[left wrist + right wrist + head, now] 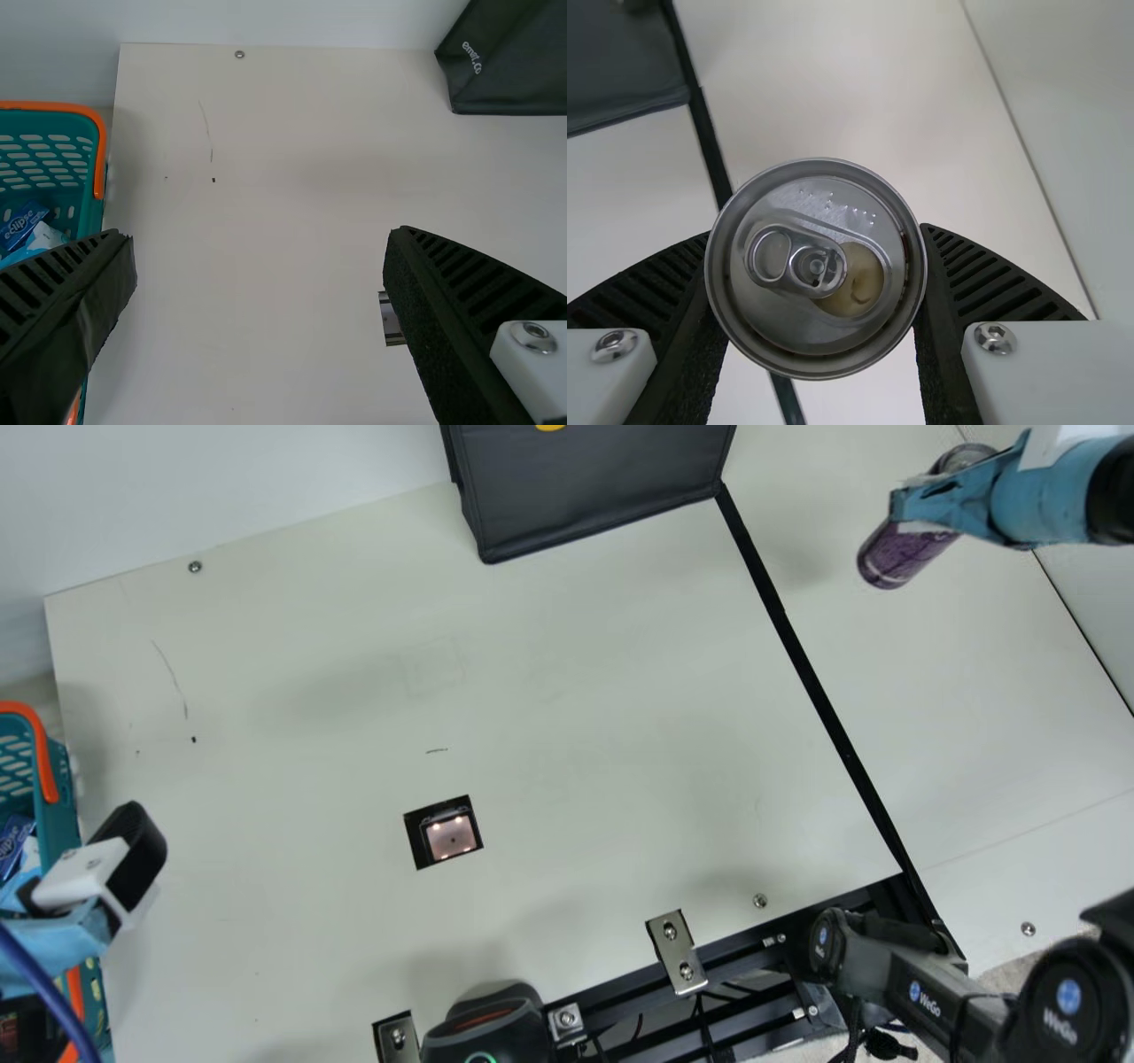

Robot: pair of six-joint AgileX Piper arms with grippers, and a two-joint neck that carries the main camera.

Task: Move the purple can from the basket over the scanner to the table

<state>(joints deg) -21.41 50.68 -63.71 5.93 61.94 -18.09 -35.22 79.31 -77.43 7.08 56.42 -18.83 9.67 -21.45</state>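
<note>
Purple can (899, 558) held above the cream table (576, 646), right of the black strip (799, 652) in main view — right gripper (930, 509) closed on its sides; left gripper (81, 872), near the basket (58, 779), wide open, empty.

Left gripper (93, 875) is wide open, right gripper (930, 506) less wide.
A blue wrist (1041, 503) sits just behind each one's fingers.

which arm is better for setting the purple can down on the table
Right, I'd say: the right gripper holds the purple can above the table, while the left gripper is open and empty, near the basket.
</note>
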